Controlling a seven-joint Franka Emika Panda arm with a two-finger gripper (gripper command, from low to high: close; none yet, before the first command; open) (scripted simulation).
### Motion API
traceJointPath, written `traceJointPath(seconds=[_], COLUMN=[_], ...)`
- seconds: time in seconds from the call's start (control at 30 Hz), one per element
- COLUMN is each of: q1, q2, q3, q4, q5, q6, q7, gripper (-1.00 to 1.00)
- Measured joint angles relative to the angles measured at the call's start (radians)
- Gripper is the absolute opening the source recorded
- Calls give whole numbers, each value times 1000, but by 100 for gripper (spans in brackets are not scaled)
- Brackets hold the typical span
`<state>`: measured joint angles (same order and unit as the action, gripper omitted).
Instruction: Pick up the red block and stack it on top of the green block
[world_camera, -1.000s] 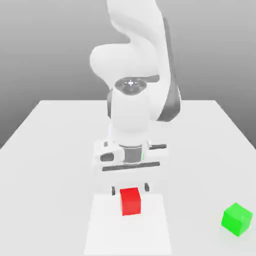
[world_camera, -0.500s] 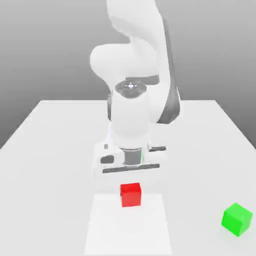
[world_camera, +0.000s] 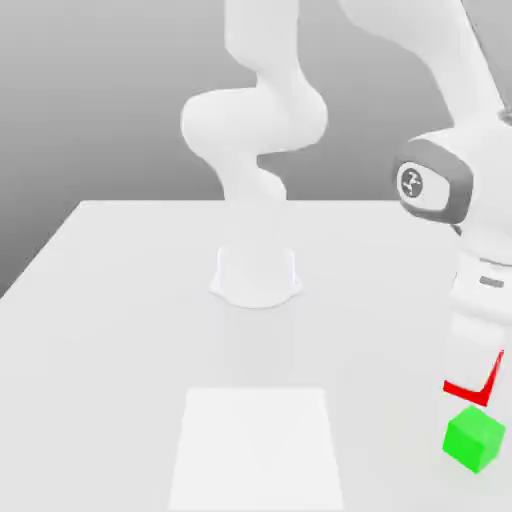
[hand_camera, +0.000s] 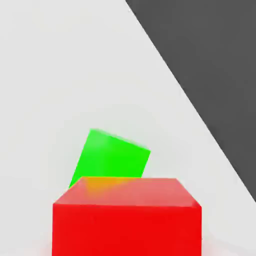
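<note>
Gripper (world_camera: 478, 375) | clamped tight on the red block (world_camera: 470, 386) | block held off the table (world_camera: 120, 300) | hanging just above the green block (world_camera: 474, 438), not touching

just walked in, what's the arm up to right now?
The Panda arm is carrying the red block in its claw, which is shut on it. In the exterior view the block hangs in the air just above the green block, near the table's front corner on that view's right. In the hand view the green block sits just beyond the red one, so the two are not quite lined up. The red block is not yet set down; the stack is still to be made.
</note>
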<state>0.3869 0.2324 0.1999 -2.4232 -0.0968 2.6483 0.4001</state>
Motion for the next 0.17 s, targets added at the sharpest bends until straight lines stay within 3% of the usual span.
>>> traceJointPath(seconds=[0.03,0.07,0.17], q1=[8,17,17], q2=[35,68,68], q3=[-9,-18,-18], q4=[4,7,7], q5=[-16,-31,-31], q6=[31,60,60], q7=[10,20,20], gripper=[-100,100,100])
